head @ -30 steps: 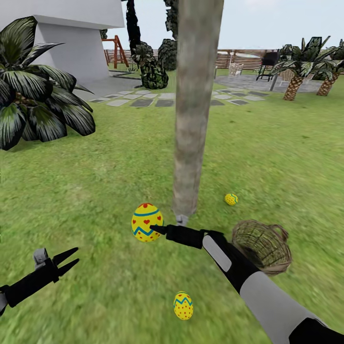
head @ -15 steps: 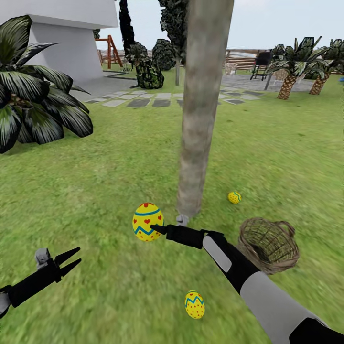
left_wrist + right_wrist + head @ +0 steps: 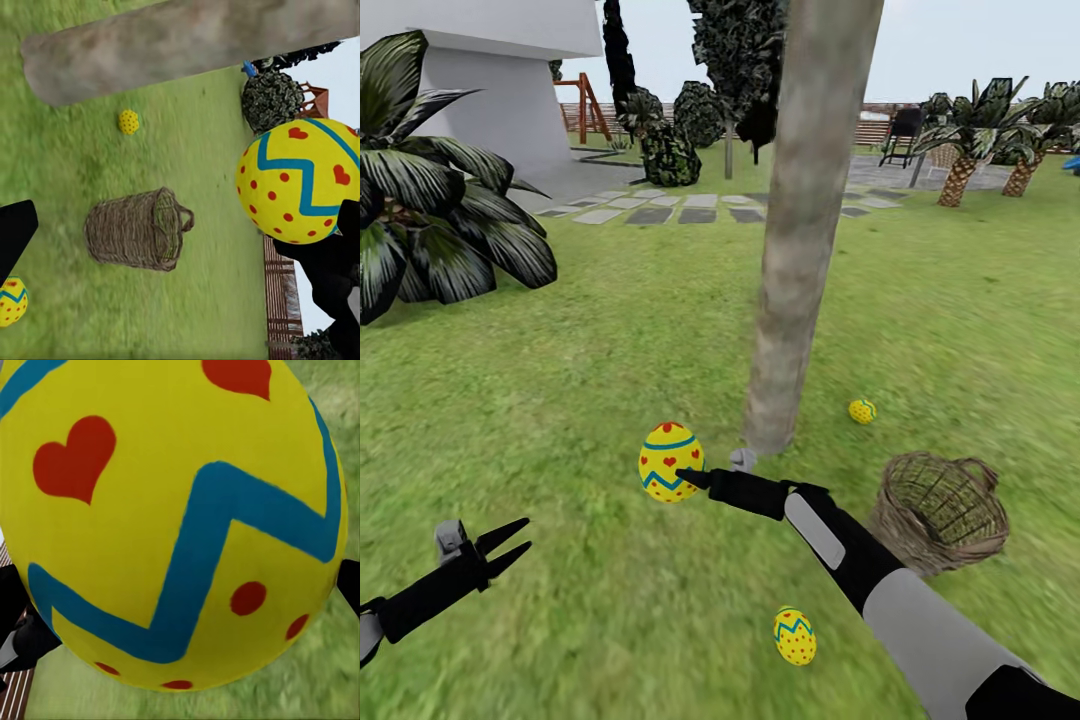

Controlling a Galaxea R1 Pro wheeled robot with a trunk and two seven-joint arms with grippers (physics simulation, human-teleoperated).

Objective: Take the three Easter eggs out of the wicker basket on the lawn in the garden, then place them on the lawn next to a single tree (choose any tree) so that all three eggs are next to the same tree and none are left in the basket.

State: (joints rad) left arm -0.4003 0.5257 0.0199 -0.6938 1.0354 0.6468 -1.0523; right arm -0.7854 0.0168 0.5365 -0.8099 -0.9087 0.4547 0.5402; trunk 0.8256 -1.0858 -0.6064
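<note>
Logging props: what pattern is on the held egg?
Yellow egg: blue zigzags, red hearts, dots; right wrist view.

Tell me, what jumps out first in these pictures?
A bright yellow Easter egg held in the right gripper, just left of a bare tree trunk. Two more eggs lie on the lawn, one beyond the trunk, one nearer the robot, with the wicker basket between them.

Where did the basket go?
In the head view the wicker basket sits on the lawn at the lower right, just right of the tree and beside the robot's right arm.
</note>
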